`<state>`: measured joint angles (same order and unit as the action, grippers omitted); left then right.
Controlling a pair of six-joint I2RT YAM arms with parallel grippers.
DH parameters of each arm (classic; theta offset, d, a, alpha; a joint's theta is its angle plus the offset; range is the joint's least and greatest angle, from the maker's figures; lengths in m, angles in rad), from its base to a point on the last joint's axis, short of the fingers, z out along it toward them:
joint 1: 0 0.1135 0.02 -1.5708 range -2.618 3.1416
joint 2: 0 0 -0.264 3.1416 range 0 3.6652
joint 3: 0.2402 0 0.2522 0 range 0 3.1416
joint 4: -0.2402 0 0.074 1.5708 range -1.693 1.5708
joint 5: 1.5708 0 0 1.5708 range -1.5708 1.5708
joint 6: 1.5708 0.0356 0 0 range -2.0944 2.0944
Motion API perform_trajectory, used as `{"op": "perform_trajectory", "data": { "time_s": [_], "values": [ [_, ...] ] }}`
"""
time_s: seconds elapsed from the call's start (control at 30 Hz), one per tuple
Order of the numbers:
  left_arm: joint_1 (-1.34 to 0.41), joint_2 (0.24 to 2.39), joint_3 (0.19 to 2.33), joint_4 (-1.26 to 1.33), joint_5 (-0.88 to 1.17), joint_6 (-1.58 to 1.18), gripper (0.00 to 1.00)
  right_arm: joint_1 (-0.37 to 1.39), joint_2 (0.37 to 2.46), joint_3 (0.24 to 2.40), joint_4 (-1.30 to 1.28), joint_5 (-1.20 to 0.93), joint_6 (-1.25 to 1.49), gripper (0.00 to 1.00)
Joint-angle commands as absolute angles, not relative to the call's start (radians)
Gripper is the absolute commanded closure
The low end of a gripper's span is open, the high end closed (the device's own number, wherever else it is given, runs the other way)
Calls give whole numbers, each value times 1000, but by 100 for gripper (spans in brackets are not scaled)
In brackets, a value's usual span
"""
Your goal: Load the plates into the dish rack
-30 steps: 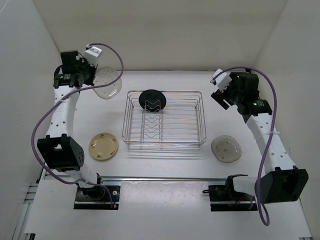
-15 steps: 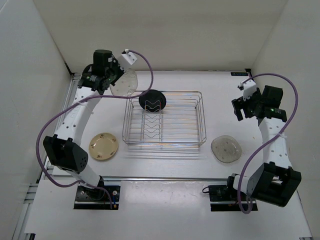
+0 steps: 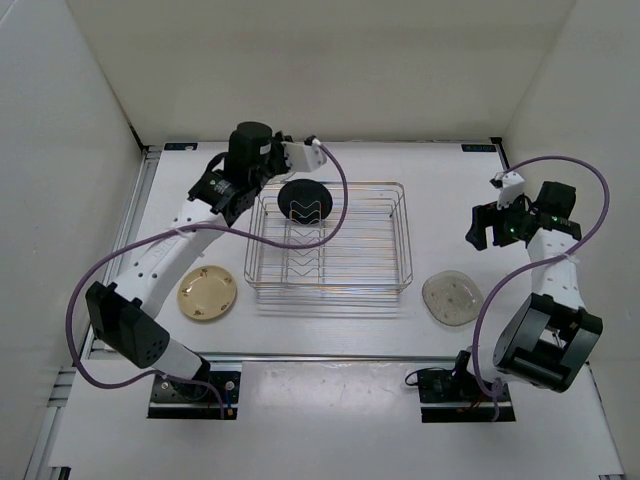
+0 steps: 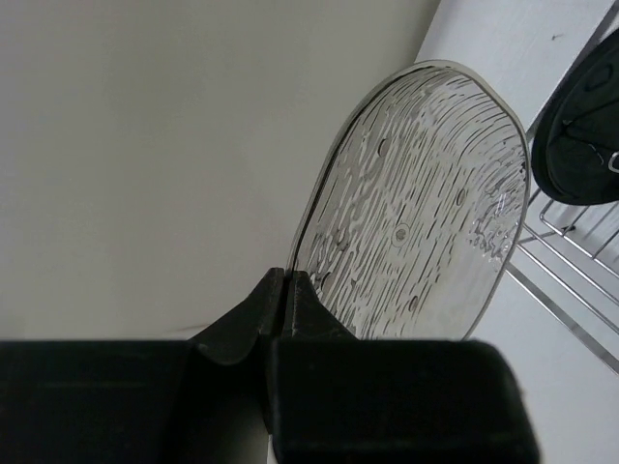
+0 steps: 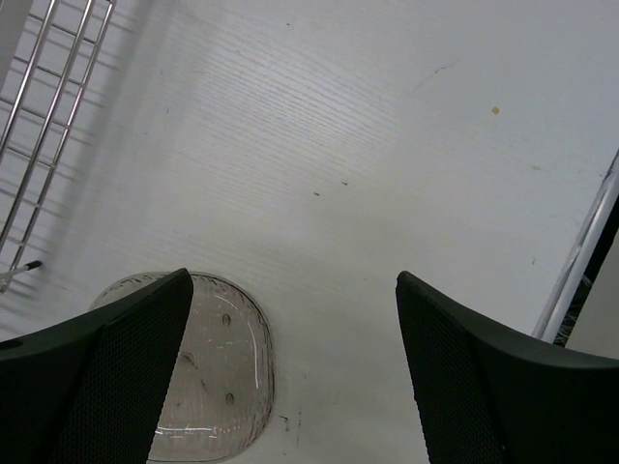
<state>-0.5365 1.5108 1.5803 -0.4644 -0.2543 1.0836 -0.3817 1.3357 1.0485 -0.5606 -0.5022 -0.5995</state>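
My left gripper [image 4: 286, 288] is shut on the rim of a translucent greyish-beige plate [image 4: 421, 203] and holds it upright in the air, just left of the silver wire dish rack's [image 3: 405, 250] back left corner. A glossy black plate [image 3: 305, 200] stands upright in the rack's back prongs; it also shows in the left wrist view [image 4: 580, 126]. A cream-yellow speckled plate [image 3: 207, 293] lies on the table left of the rack. My right gripper [image 5: 292, 280] is open and empty above the table, with the second translucent plate [image 5: 208, 372] lying below its left finger.
White walls close in the table on three sides. The rack's wires [image 4: 571, 242] lie right of the held plate. A metal rail [image 3: 330, 357] runs along the near edge. The second translucent plate [image 3: 452, 298] lies near the rack's front right corner.
My left arm has swung right with the translucent plate, from the back left corner to the rack's back left. My right arm has drawn back to the right and turned downward.
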Motion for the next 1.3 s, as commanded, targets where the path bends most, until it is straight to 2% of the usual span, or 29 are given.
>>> {"op": "perform_trajectory", "data": {
  "time_s": [0.0, 0.1, 0.47, 1.27],
  "values": [
    [-594, 1442, 1510, -382, -305, 1233, 90, -403, 1361, 1064, -561, -583, -565, 11],
    [-620, 1433, 1421, -356, -305, 1272, 90, -422, 1382, 1065, -561, -610, -555, 10],
    [-706, 1442, 1358, -304, -284, 1362, 90, -472, 1411, 1045, -520, -666, -555, 8],
    [-706, 1592, 1419, -285, -175, 1348, 90, -529, 1459, 994, -491, -736, -565, 6]
  ]
}}
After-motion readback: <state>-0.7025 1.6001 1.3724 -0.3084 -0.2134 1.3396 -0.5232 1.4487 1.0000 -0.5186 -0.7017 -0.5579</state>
